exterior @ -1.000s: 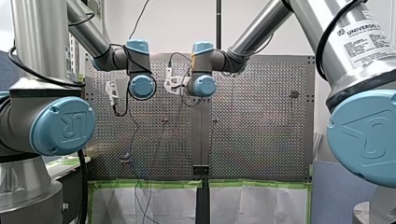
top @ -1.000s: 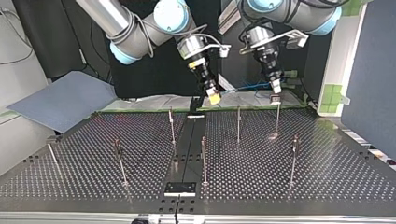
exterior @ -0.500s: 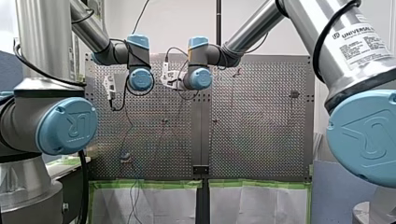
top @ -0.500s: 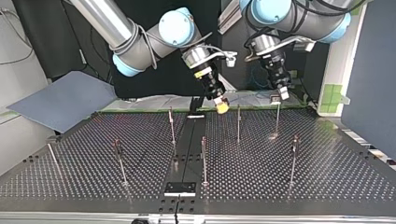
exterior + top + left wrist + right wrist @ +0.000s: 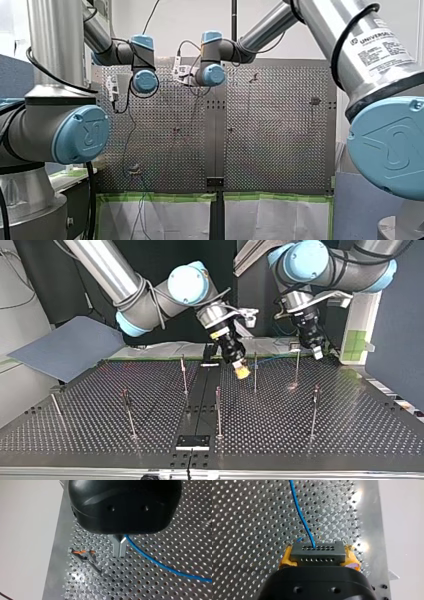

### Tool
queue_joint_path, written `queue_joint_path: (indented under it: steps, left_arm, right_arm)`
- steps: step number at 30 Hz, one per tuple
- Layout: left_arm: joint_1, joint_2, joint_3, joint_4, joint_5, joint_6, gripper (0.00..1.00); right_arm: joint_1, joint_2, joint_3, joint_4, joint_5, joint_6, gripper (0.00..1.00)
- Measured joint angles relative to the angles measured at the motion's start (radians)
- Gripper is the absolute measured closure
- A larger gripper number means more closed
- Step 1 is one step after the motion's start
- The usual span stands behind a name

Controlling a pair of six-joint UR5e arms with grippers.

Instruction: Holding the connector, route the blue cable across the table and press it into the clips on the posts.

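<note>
Looking along the right wrist view, you find the right gripper clamped on the connector, a dark grey block with two rows of small holes on its face. Yellow pads press on the block, one at each end. The blue cable leaves the far edge of the connector and runs ahead over the perforated table, well away from the table's plain metal edge strip.

In the left wrist view you see the left gripper with its two metal fingers closed flat together, with only a thin seam between them. The blue cable comes out at the root of those fingers, on one side, and curves away low over the holes. You cannot tell from this view whether the cable is pinched or only passes beside them. Near the fingertips but apart from them stands a post topped by a clip with orange marks.

In the top view, thin posts stand upright across the table. The right gripper hangs low and tilted, its yellow pads just beside one post, on that post's left in this view. The left gripper is higher, near the top of the next post toward the view's right. Between the two grippers the cable shows as a faint blue line near those two posts. You cannot tell whether it touches either one.

In the front view both arms reach out over the table with their wrists close together, and the fingers are hidden behind them.
</note>
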Motion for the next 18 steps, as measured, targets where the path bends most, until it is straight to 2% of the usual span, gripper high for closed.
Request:
queue_joint_path:
  steps: [4,7,14,18]
  left_arm:
    - [0.009,-0.002,0.023,-0.002,0.04,-0.006,1.0]
    - [0.015,-0.005,0.04,-0.01,0.049,-0.01,1.0]
    - [0.03,-0.009,0.081,-0.019,0.029,-0.007,1.0]
    - [0.038,-0.025,0.105,-0.022,0.037,-0.008,1.0]
  right_arm:
    - [0.002,0.018,-0.037,0.009,-0.008,0.001,1.0]
    - [0.003,0.025,-0.058,0.012,-0.011,0.004,1.0]
    - [-0.001,0.04,-0.094,0.016,-0.018,0.025,1.0]
    - [-0.001,0.066,-0.122,0.026,-0.02,0.032,1.0]
